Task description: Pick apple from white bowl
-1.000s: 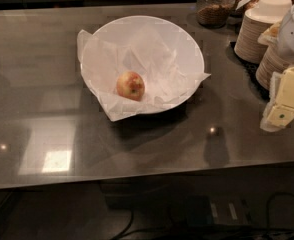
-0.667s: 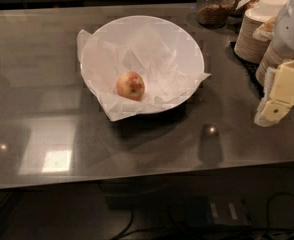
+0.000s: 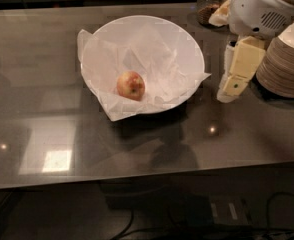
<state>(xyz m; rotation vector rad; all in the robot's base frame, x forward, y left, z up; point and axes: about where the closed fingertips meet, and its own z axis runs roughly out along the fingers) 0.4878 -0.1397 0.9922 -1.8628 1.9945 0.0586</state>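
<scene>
The apple [image 3: 131, 85] is small, yellow-orange with a red blush, and lies left of centre in the white bowl [image 3: 184, 39], on its crinkled white paper liner. The bowl stands on the dark glass table. My gripper [image 3: 230, 86] hangs at the right of the bowl, just outside its rim, fingers pointing down toward the table. It is well to the right of the apple and holds nothing that I can see.
A stack of beige paper bowls [image 3: 287, 59] stands at the right edge, close behind my gripper. A glass jar [image 3: 209, 3] with dark contents sits at the back. The table's front edge [image 3: 147, 176] runs across below.
My gripper and arm have moved left, from the far right edge to just beside the bowl's right rim. The view has not shifted. The apple has not moved.
</scene>
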